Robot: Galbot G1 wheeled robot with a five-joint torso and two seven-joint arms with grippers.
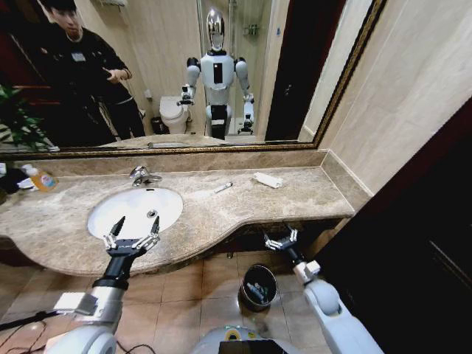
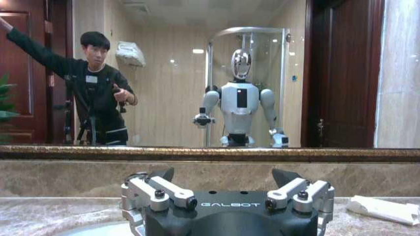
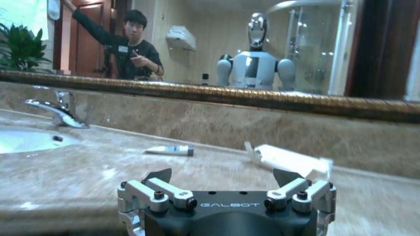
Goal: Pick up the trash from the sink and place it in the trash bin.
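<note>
The white oval sink [image 1: 118, 214] is set in the beige marble counter, with its chrome faucet [image 1: 142, 175] behind it. My left gripper [image 1: 133, 234] hovers open over the basin's front rim, fingers [image 2: 157, 189] spread with nothing between them. Two pieces of trash lie on the counter to the right of the sink: a small white tube [image 1: 223, 187] [image 3: 169, 150] and a flat white packet [image 1: 268, 180] [image 3: 288, 160] [image 2: 384, 209]. My right gripper [image 1: 282, 240] [image 3: 226, 184] stands open at the counter's front edge, above the black trash bin [image 1: 259, 286] on the floor, which holds some items.
A clear bottle of orange liquid [image 1: 40, 178] stands at the counter's far left. A wall mirror [image 1: 184, 74] runs behind the counter, reflecting me and a person. A dark door panel [image 1: 420, 243] stands close on my right. Tiled floor [image 1: 192, 287] lies under the counter.
</note>
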